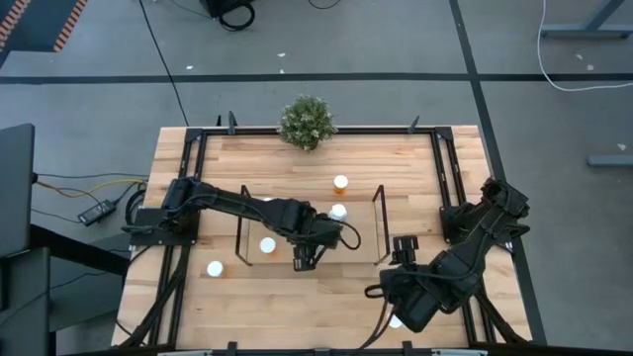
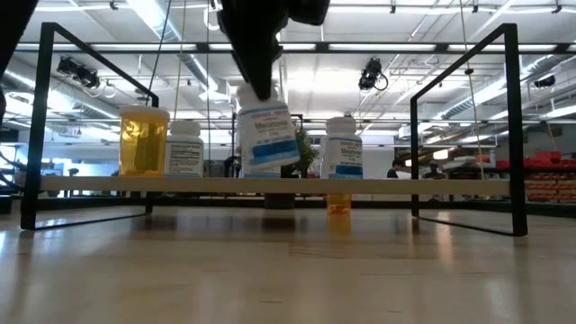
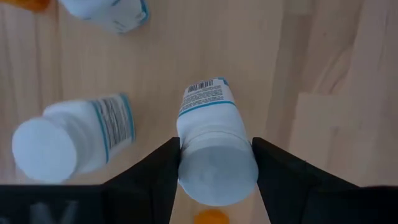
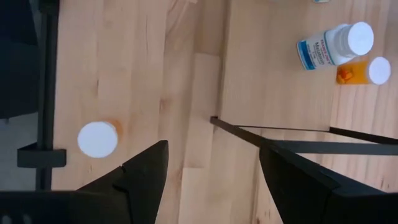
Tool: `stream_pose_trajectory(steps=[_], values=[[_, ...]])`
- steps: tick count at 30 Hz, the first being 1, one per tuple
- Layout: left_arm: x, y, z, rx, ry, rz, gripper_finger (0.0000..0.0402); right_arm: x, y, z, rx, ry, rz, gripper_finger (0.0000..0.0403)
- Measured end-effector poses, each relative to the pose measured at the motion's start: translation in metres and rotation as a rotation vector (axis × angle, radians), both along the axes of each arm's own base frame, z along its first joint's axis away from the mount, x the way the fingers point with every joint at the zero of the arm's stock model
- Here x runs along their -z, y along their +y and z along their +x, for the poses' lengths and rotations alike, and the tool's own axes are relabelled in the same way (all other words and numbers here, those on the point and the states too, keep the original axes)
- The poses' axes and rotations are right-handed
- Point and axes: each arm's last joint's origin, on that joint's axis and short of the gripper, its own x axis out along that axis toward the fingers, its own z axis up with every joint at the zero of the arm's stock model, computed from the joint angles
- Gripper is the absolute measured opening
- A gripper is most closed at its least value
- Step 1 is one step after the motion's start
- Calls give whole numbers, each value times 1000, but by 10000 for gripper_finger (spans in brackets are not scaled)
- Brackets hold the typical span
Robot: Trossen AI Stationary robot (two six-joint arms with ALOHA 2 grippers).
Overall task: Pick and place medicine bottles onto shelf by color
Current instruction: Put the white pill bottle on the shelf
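From above, a wooden table (image 1: 316, 307) carries a low black wire shelf (image 1: 379, 225) at its middle. The left gripper (image 1: 303, 259) reaches over the shelf's near edge, while the right gripper (image 1: 404, 247) waits just off the shelf's right end. White caps mark bottles on the shelf, one loose bottle (image 1: 215, 268) near the left and an orange bottle (image 1: 341, 182) beyond the far side.

At table height, the held white bottle (image 2: 268, 135) hangs tilted from the left gripper, its base level with the wooden deck. An orange-bodied bottle (image 2: 143, 140) and two white bottles (image 2: 185, 148) (image 2: 343, 147) stand upright along the deck.

From the left wrist, the two dark fingers (image 3: 155, 177) are clamped on the held bottle's cap, with a neighbouring white bottle (image 3: 71, 138) close beside it.

From the right wrist, the fingers stand wide apart and empty above bare wood, with an orange-bodied bottle (image 4: 98, 138) on the table near them.

The likely risk: released at this tilt, the bottle may topple, roll off the deck, or knock its close neighbour. The grip on the cap alone could also let it swing or slip.
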Motion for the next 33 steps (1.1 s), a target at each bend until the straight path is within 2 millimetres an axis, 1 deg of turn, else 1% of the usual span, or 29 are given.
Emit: stream_pose_trajectory(steps=[3, 10, 14, 18, 21, 23, 26, 31, 33], values=[[8, 1, 4, 0, 23, -18, 195, 0, 2, -1, -4, -1, 0, 259], [14, -2, 7, 36, 29, -20, 208, 0, 1, -1, -5, -8, -8, 259], [19, -4, 7, 43, 49, -19, 235, 0, 1, -1, -9, -9, -11, 259], [17, -9, 5, 57, 51, -17, 270, 0, 1, -1, -9, -15, -18, 259], [16, -8, 2, 73, 76, -10, 296, 0, 0, 0, -24, -27, -40, 259], [12, -7, -1, 71, 84, -8, 310, -1, 0, 0, -36, -34, -54, 259], [-2, -6, -6, 65, 46, -14, 323, -1, -1, 1, -44, -41, -68, 259], [-32, -2, -20, 3, -43, -32, 329, -1, -3, 3, -47, -62, -98, 259], [-45, -5, -28, -3, -90, 2, 326, -2, -4, 5, -37, -93, -117, 259]])
